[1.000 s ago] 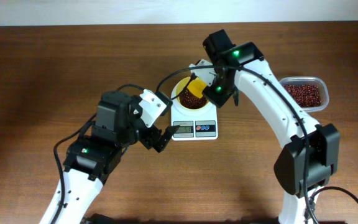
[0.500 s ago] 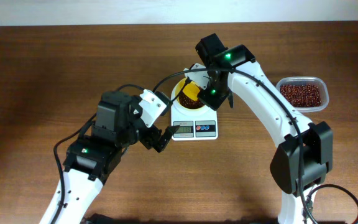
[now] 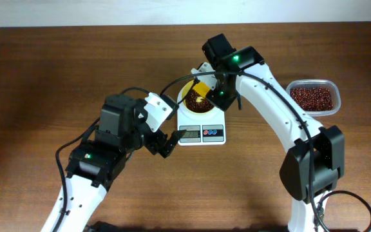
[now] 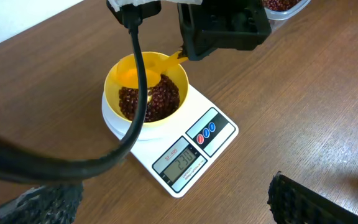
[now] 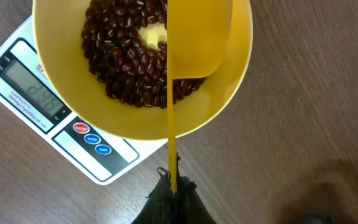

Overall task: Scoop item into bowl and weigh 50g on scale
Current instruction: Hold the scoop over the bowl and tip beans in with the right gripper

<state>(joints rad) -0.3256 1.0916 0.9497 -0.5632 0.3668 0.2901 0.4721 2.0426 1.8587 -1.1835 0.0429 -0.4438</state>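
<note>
I see both arms built alike: the left arm (image 3: 76, 193) and right arm (image 3: 281, 106) wear smooth white shells between boxy black joint housings, with small green lights (image 3: 236, 59) glowing on them. A thick black cable (image 4: 137, 81) runs loose by the wrist. The left claw (image 3: 168, 143) has black fingers (image 4: 303, 202) with ribbed pads.

There is one scale (image 3: 201, 132) with three buttons (image 5: 92, 139), one red and two blue, one bowl (image 3: 183, 95), one yellow scoop (image 5: 194, 37) and one clear container (image 3: 335, 98). The beans (image 5: 123, 56) lie in two heaps, too many to count. There are two arms: left arm (image 3: 118, 122), right arm (image 3: 277, 100).
</note>
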